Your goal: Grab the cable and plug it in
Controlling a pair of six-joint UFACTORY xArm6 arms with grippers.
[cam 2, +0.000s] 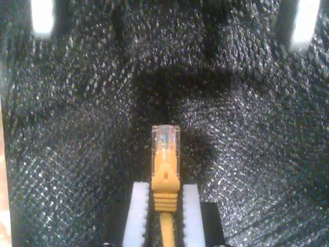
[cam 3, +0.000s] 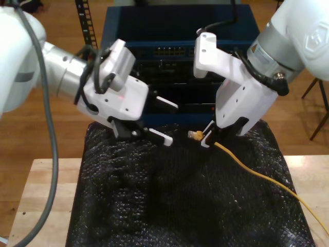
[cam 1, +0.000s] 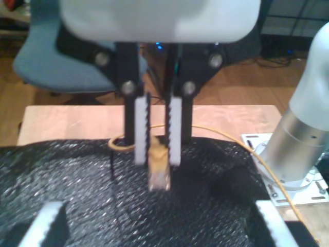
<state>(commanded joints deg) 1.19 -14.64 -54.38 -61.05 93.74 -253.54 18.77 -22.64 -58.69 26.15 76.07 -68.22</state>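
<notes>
Black foam mat (cam 3: 169,206) under cable (cam 3: 247,167) in my second pincer (cam 3: 207,139)

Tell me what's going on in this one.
My second gripper is shut on the yellow-orange network cable just behind its clear plug, holding it over the black foam mat. My first gripper faces it, open and holding nothing. The blue network switch stands behind; the cable isn't plugged in yet.

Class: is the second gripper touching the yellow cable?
Touching. In the second wrist view, my second gripper has its white fingers pressed against both sides of the cable, just behind its clear plug.
</notes>
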